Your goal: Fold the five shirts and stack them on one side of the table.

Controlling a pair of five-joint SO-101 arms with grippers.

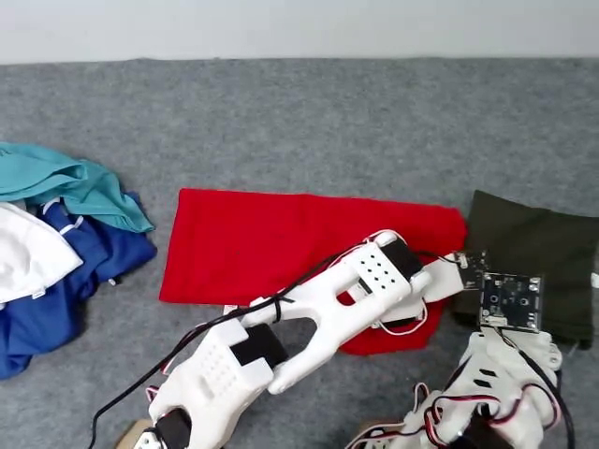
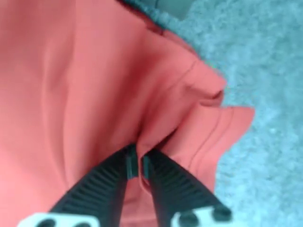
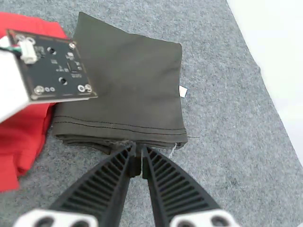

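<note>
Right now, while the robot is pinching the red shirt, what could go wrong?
1. The left tool pinches only a small bunched fold of the red shirt, so a pull might crumple it or let it slip out.
2. The right tool is shut right at the edge of the folded dark shirt, with the left arm close by, so a move might bump the arms or mess up that neat fold.
</note>
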